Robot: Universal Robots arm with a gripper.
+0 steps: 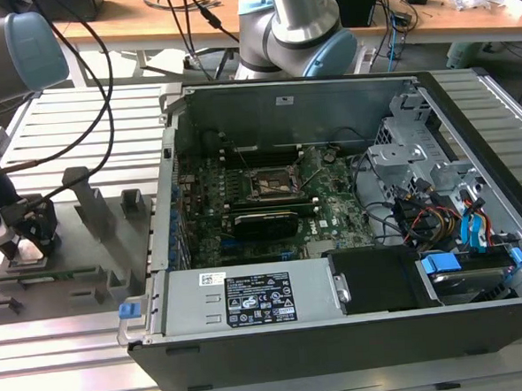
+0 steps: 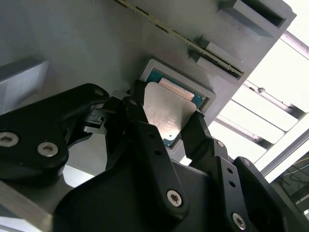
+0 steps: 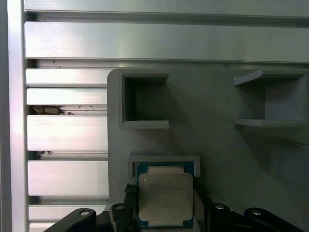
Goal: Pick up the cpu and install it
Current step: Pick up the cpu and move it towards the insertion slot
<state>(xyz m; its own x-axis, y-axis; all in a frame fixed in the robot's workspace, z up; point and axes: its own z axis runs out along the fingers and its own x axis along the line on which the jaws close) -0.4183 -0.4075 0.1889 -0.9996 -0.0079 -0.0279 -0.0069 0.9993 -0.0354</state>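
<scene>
While the gripper (image 1: 25, 244) stands low over the grey fixture (image 1: 96, 259) at the exterior view's left, the first wrist view shows its fingers (image 3: 130, 198) drawn in against opposite edges of the cpu (image 3: 165, 195), which lies flat in its fixture pocket, silver top up; I judge the pick-up to be the step in hand, the chip not yet raised. Toward the exterior view's right sits the opened computer case (image 1: 326, 98), its motherboard socket (image 1: 274, 184) well apart from the chip; a sound pick calls for an even, level hold on those thin edges.

Pocket rim (image 3: 164, 158) around cpu (image 3: 165, 205) crowds tool (image 3: 165, 192); fixture blocks (image 3: 144, 124) near; computer case (image 1: 341, 341) open-topped.
</scene>
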